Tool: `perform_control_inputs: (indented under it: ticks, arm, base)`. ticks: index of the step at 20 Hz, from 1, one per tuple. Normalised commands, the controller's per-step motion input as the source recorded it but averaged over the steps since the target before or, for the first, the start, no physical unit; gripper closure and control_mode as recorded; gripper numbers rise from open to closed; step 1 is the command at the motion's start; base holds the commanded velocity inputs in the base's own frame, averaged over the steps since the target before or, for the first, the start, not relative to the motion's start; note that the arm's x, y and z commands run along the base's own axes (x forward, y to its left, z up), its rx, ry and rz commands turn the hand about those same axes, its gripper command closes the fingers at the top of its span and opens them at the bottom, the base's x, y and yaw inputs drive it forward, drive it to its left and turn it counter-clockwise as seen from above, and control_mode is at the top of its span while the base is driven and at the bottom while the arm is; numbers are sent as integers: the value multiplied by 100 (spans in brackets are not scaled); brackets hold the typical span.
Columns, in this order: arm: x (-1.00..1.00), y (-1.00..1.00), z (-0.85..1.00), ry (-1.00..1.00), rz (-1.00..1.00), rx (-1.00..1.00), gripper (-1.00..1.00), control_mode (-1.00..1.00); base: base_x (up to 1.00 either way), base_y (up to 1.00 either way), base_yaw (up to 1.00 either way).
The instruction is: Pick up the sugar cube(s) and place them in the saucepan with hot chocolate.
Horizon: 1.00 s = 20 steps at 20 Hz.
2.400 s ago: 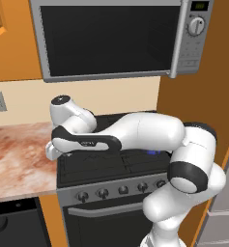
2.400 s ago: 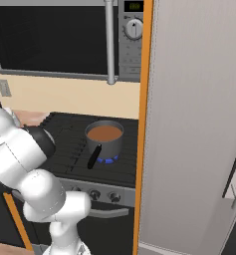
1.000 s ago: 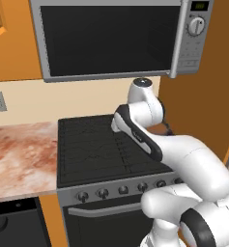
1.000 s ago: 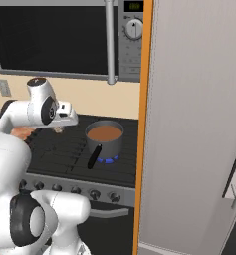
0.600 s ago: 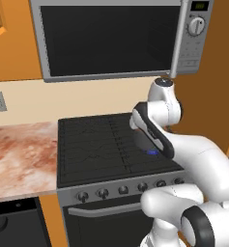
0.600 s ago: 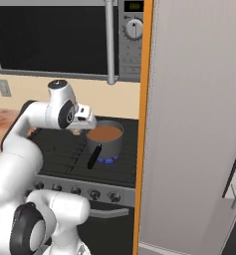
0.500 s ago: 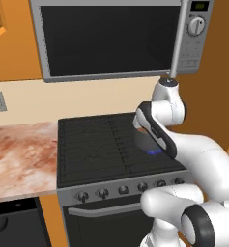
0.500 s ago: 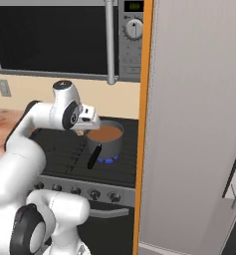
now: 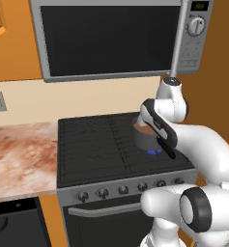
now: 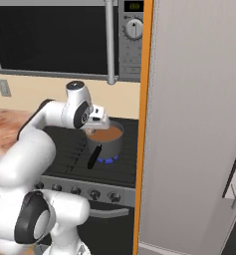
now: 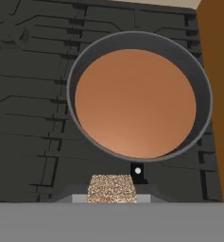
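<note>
Hand view: gripper (image 11: pixel 112 193) clamped on sugar cube (image 11: pixel 112 188) beside saucepan (image 11: pixel 85 61) rim; right base view: burner flame (image 10: pixel 109 160).

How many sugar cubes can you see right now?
1: a speckled sugar cube held in the shut gripper, just short of the saucepan rim. Others could be hidden behind the arm.
</note>
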Motion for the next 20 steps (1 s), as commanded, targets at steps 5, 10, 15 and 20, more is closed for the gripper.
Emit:
perform_control_inputs:
  ticks: [5,10,15,20]
  arm:
    - [24,-1,-27,4,0,2,100,-100]
    - [7,-1,-12,3,0,0,100,-100]
    - [3,-1,-1,0,0,0,100,-100]
    - [3,-3,0,0,0,0,100,-100]
  base:
    - [0,0,0]
    - [0,0,0]
    - [0,0,0]
    - [0,0,0]
